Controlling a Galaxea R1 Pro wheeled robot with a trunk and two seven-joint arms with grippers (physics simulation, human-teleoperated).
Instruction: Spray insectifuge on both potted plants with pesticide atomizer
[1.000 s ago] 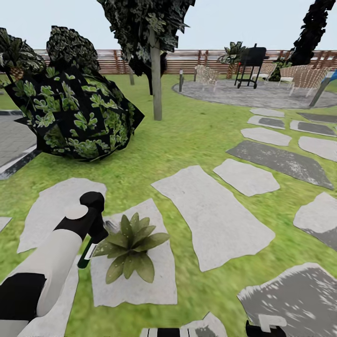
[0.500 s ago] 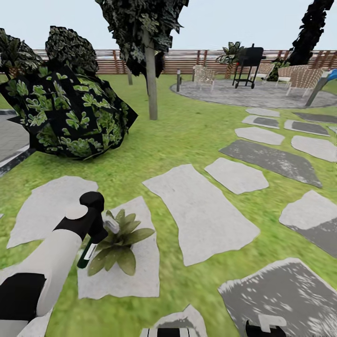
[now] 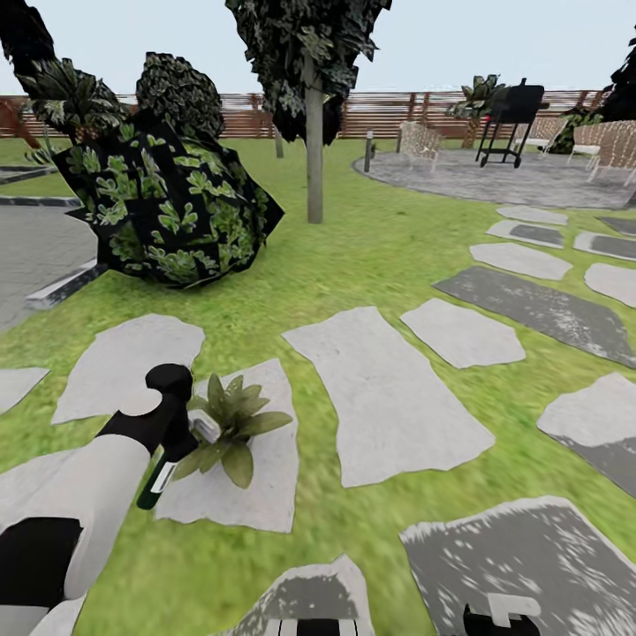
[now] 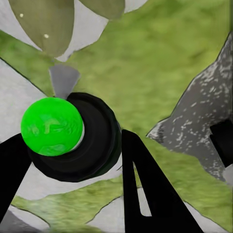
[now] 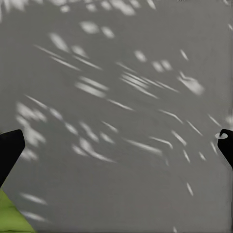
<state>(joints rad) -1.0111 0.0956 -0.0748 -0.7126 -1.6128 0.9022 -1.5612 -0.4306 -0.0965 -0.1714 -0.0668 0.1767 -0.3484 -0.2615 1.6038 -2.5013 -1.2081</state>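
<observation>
The pesticide atomizer (image 3: 159,477) is held clamped in the left end effector (image 3: 177,439), its dark green body hanging down and tilted below the fingers, with a white label mark on its side and a pale nozzle (image 3: 206,427) pointing toward the potted plant (image 3: 231,424). In the left wrist view the atomizer (image 4: 73,136) is seen end-on as a round dark body with a bright green disc in front of it, held between the two black fingers (image 4: 145,189), and olive leaves of the plant (image 4: 46,24) are seen just beyond it. The nozzle is just beside the near leaves of the plant, which stands on a pale stepping stone (image 3: 265,495) set in the lawn (image 3: 353,256). The right end effector (image 5: 116,145) is held with its fingers wide apart over a grey speckled stone (image 5: 121,97). A big dark leafy bush (image 3: 168,208), a tree trunk (image 3: 314,150), a brown slat fence (image 3: 389,110) and a black grill (image 3: 512,119) on a paved patio are seen farther off. Compared with half a second ago, the whole head view is shifted, so the camera is taken to have moved; the atomizer remains clamped in the left end effector beside the plant.
</observation>
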